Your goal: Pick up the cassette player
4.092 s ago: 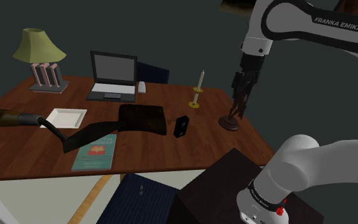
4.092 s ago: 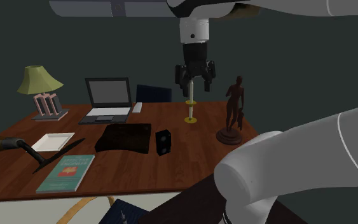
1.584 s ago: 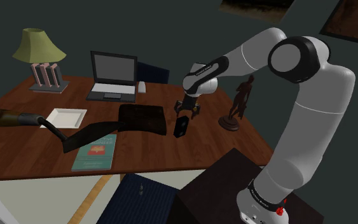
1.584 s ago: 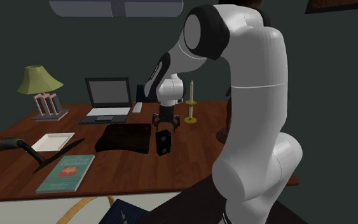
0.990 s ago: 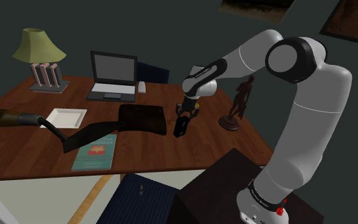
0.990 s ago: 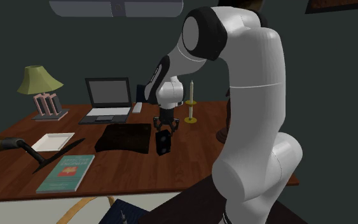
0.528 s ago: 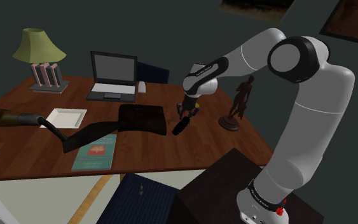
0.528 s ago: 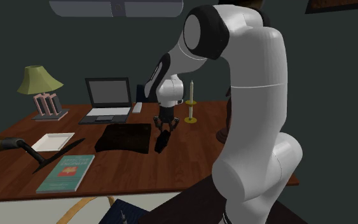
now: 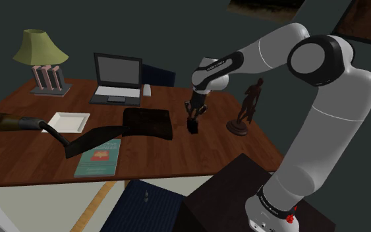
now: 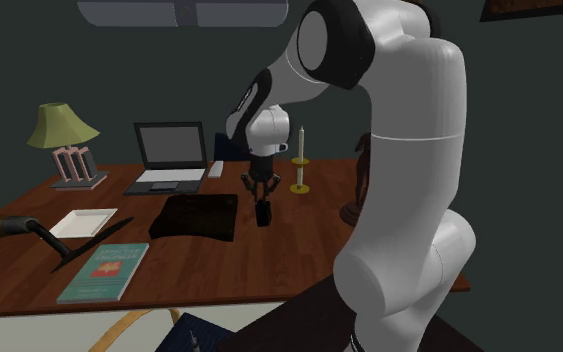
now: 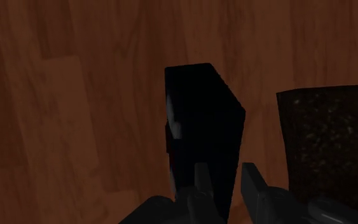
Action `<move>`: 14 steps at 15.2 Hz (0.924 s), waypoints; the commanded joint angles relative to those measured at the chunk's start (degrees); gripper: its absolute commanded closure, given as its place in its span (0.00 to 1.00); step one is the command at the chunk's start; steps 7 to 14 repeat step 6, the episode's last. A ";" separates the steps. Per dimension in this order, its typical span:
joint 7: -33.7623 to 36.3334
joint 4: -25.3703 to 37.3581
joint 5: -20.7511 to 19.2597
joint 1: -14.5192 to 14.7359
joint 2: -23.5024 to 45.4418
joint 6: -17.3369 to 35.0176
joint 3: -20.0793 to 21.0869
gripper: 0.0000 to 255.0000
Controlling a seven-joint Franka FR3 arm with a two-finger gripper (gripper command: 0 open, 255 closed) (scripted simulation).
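Wooden desk (image 9: 151, 148), white arm (image 9: 269, 49) bent downward, jaws clamped on black cassette player (image 9: 192, 124)

A title is legible on the cover of the teal rectangular book (image 9: 98, 157) lying on the brown wooden surface (image 9: 167, 150).

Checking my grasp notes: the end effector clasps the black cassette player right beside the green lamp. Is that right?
Not quite. The end effector does clasp the black cassette player, but it is beside the dark mat, not the green lamp. The lamp stands far off toward the shoulder view's upper left, and that view shows it.
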 commanded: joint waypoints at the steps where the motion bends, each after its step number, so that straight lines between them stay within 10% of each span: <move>1: 0.21 0.32 -0.24 0.00 -0.97 -1.29 -0.07 1.00; 14: 0.61 1.08 -0.62 0.02 -2.46 -3.51 -0.15 1.00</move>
